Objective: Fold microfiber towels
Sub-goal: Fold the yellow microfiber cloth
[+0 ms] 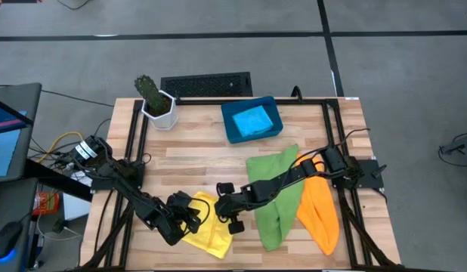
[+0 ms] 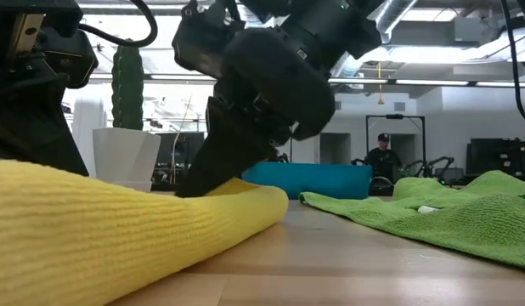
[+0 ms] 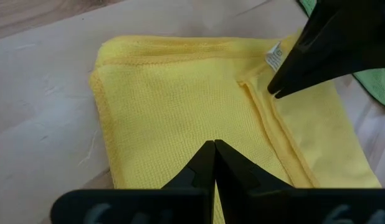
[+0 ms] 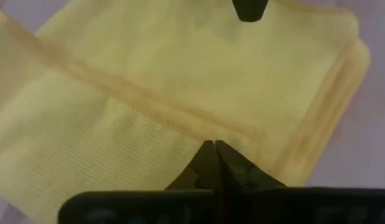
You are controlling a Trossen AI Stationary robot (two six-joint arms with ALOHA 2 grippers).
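— What sits closest to the lens down at bench level?

— The yellow towel, a thick ribbed fold filling the near corner of the low view. My right fingers come down onto its far edge there, pressed together to a dark point on the cloth.

— Does that view show how the towel is folded?

— No, only a rounded edge. My left wrist view gives the layout: the yellow towel lies doubled on the pale wooden bench, a hemmed seam running across it and a small white label near one corner. My left fingers are clenched tip to tip over the cloth. Whether they pinch any fabric, I cannot tell. The right arm's dark fingers reach the seam near the label.

— And your right wrist view?

— Right fingers closed to a single point on a hem of the yellow towel. Whether cloth is caught between them, I cannot tell.

— What does the overhead add?

— The rest of the bench. Both grippers meet at the front: left gripper and right gripper, with the yellow towel beneath them. The green towel lies spread beside it under my right arm, the orange towel further right, touching the green. The light blue towel sits folded inside the dark-blue tray toward the back, near a potted cactus at the back left corner.
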